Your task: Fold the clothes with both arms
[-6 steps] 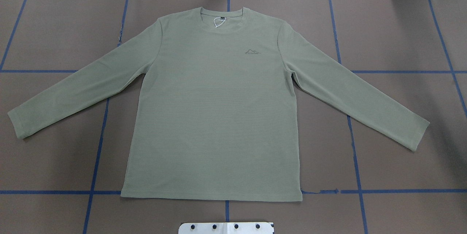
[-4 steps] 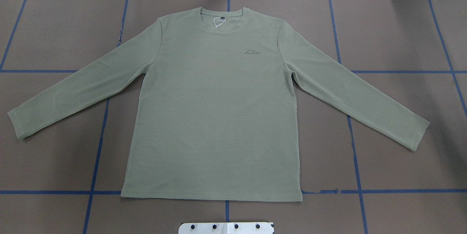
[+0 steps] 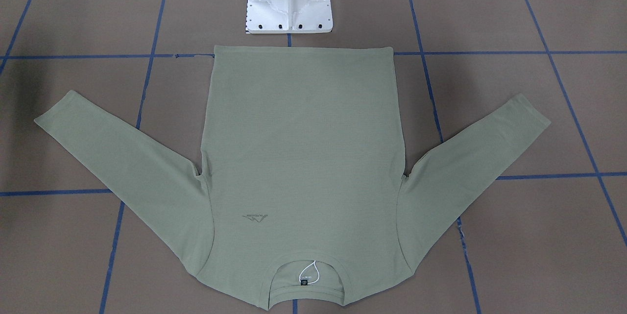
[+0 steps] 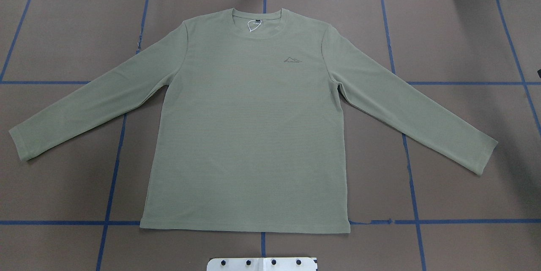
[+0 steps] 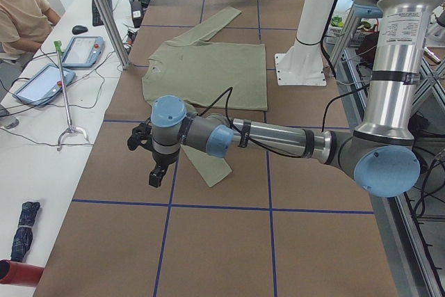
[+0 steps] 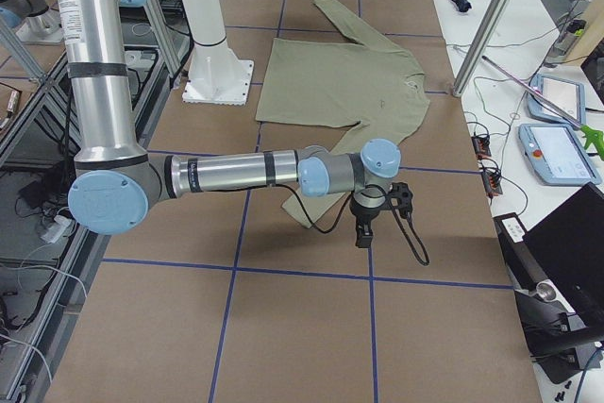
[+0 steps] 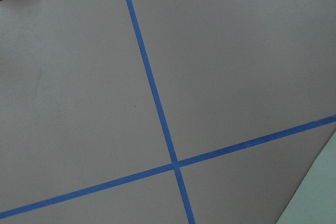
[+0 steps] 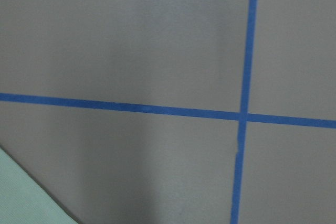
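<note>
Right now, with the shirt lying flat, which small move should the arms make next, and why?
Probably lower each hand toward the nearest sleeve cuff. The shirt lies flat and unfolded, sleeves spread. The left hand and the right hand hang over bare table just outside the cuffs, touching no cloth; each wrist view shows only a corner of cloth.

— What covers the table (image 4: 465, 30)?
— Brown sheeting, marked into squares by blue tape (image 4: 414, 203). A white pedestal (image 3: 289, 0) stands on it at the robot's side, on the centre line.
— And beyond the table?
— A white bench (image 5: 49, 179) runs along the far edge. On it lie a pendant (image 5: 83, 50), a second pendant (image 5: 42, 83), a mouse (image 5: 80, 30) and a folded umbrella (image 5: 23, 231). A person (image 5: 21, 12) in a beige shirt sits there. A slanted metal post (image 5: 104, 12) stands where the bench meets the table.
</note>
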Controlling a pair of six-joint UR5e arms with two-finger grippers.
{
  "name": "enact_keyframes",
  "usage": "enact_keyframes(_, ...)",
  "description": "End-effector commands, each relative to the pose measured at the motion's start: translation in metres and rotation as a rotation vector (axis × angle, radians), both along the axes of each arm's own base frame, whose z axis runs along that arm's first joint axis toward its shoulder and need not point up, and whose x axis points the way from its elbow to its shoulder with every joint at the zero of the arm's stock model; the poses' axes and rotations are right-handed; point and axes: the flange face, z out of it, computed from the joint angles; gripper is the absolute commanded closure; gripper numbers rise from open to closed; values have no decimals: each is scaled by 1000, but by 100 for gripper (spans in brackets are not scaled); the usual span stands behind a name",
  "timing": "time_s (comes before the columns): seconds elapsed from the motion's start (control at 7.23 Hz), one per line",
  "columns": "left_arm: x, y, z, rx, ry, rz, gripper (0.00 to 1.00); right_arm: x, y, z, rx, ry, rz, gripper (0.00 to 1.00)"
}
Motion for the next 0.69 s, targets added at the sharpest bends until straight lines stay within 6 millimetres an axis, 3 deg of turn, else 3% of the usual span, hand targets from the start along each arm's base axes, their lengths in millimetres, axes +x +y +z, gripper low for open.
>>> enact_keyframes(0.0, 1, -2, -5, 12, -1, 4, 0, -49, 20, 5, 13, -67, -32, 0)
enact_keyframes(0.28, 0, -4, -10, 21, 0, 2, 0, -62, 75, 47, 66, -112, 1, 0)
enact_keyframes(0.41, 0, -4, -11, 25, 0, 3, 0, -75, 89, 43, 20, -158, 80, 0)
enact_keyframes(0.55, 1, -5, -12, 27, 0, 3, 0, -104, 109, 54, -4, -170, 89, 0)
